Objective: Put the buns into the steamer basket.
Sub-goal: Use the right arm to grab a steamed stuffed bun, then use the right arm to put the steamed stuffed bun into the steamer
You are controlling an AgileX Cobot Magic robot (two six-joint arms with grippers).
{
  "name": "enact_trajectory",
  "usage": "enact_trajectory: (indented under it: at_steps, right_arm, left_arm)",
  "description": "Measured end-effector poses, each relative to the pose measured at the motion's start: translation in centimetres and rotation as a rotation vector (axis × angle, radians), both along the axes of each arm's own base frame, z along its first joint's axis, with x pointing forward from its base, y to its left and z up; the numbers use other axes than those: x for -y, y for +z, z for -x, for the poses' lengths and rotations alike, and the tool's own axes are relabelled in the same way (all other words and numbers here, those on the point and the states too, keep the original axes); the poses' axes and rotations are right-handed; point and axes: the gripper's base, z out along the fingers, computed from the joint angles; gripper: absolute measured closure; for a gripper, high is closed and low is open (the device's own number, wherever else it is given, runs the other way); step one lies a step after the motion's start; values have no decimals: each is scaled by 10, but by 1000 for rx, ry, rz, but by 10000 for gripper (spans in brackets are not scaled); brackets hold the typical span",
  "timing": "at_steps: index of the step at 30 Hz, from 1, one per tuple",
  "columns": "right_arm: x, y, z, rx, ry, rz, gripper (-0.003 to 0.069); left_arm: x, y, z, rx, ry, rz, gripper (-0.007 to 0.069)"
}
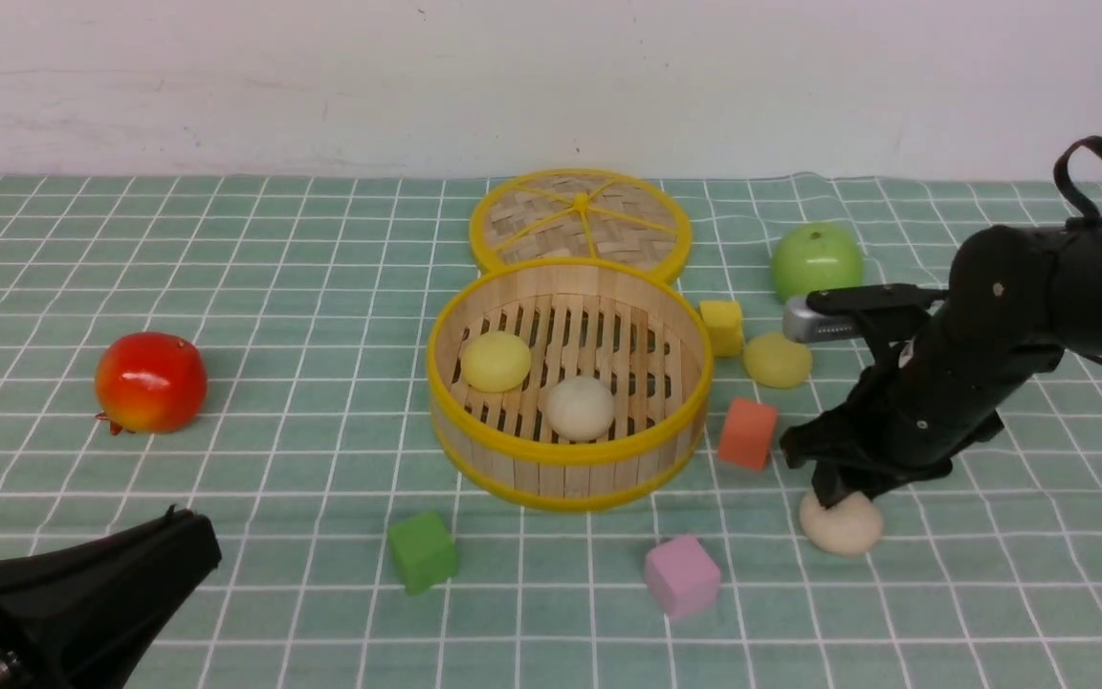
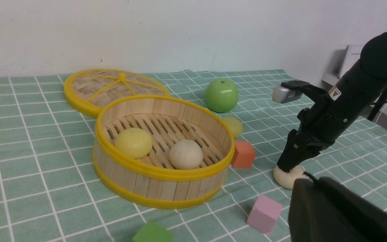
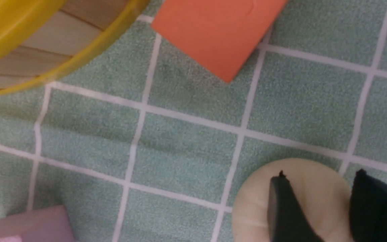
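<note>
Scene: green checked cloth (image 1: 302, 287), white wall behind.

Steamer basket (image 1: 570, 474) at centre, upright. Inside it: one pale yellow bun (image 1: 495, 362) on the left of the slatted floor and one off-white bun (image 1: 580, 409) nearer, toward the middle. The two are apart.

Outside the basket: second pale yellow bun (image 1: 777, 360) on the cloth to the right, just beside a yellow cube (image 1: 722, 327). Second off-white bun (image 1: 841, 526) lies near right on the cloth, past an orange cube (image 1: 748, 433).

Right gripper (image 1: 838, 490): tilted down, tips on top of that near-right off-white bun. In the right wrist view its fingers (image 3: 287, 208) stand part-way apart with bun surface showing between them. Cannot tell whether they press on it.

Left gripper (image 1: 183, 550): held well above the table at the near left, jaws closed, nothing in them, well apart from every bun.

Other items: woven lid (image 1: 580, 222) flat behind the basket, touching its far rim; green apple (image 1: 816, 260) far right; red fruit (image 1: 150, 381) left; green cube (image 1: 423, 550) and pink cube (image 1: 682, 575) near the front.
</note>
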Motion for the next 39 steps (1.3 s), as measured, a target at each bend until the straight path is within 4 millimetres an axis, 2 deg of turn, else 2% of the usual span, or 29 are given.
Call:
enact_trajectory:
  at_steps: [2,4,8,9,10,11,12,14,16,18,19,20,21,25,26,27,28,32,34,39]
  right_arm:
    - [0,0,0,1,6,0,426]
    - [0,0,0,3,22,5,486]
    - [0,9,3,16,47,3,640]
    - [0,9,3,15,47,3,642]
    - [-1,21,6,29,48,-11,649]
    - [-1,23,6,33,49,-14,648]
    - [-3,32,6,50,51,-29,648]
    - [-15,63,4,134,83,-85,648]
    - [-22,74,2,171,104,-108,648]
    - [-46,93,-6,272,164,-161,645]
    - [-50,96,-7,285,171,-165,645]
    - [-63,97,-17,334,186,-186,644]
    - [-69,98,-23,359,189,-192,643]
    - [-82,81,-47,392,185,-192,639]
    - [-85,65,-60,394,179,-180,638]
    - [-85,63,-61,394,178,-180,638]
    - [-87,48,-69,379,171,-173,634]
    - [-89,22,-78,344,162,-160,603]
    - [-89,17,-79,343,159,-159,579]
    - [-89,20,-79,351,153,-165,385]
  left_arm:
    - [0,0,0,0,0,0,634]
    - [0,0,0,0,0,0,633]
    - [0,0,0,0,0,0,629]
    - [0,0,0,0,0,0,629]
    - [0,0,0,0,0,0,627]
    - [0,0,0,0,0,0,627]
    - [0,0,0,0,0,0,627]
    - [0,0,0,0,0,0,624]
    - [0,0,0,0,0,0,624]
    - [0,0,0,0,0,0,621]
    - [0,0,0,0,0,0,621]
    - [0,0,0,0,0,0,620]
    - [0,0,0,0,0,0,620]
    - [0,0,0,0,0,0,618]
    - [0,0,0,0,0,0,618]
    - [0,0,0,0,0,0,618]
    - [0,0,0,0,0,0,617]
    - [0,0,0,0,0,0,617]
    - [0,0,0,0,0,0,617]
    - [0,0,0,0,0,1,615]
